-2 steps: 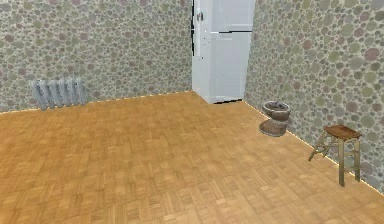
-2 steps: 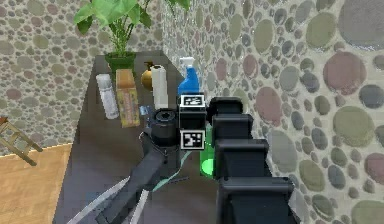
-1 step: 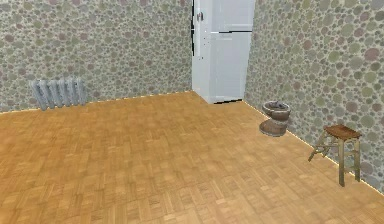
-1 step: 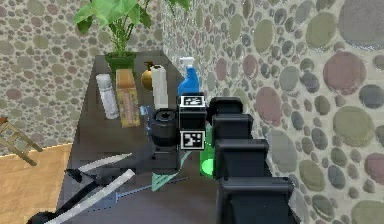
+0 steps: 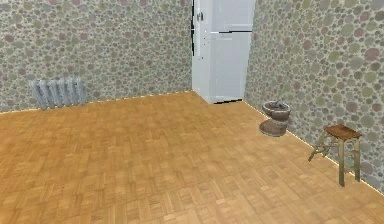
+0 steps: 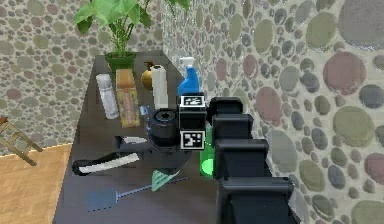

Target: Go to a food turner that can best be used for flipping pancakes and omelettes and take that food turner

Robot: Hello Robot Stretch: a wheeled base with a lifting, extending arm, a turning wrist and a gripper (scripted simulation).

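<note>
Though grip of pincer [image 6: 140, 148] cannot be told, flat-bladed turner [image 6: 103, 198] lies apart on table [image 6: 70, 195], lower-left

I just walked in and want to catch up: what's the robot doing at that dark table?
The robot stands beside the dark table with its arm stretched over it. The gripper shows near the tabletop's middle, just beyond a green food turner and a blue-grey turner. Whether it holds anything cannot be told. A blue spray bottle and a potted plant stand farther back.
</note>
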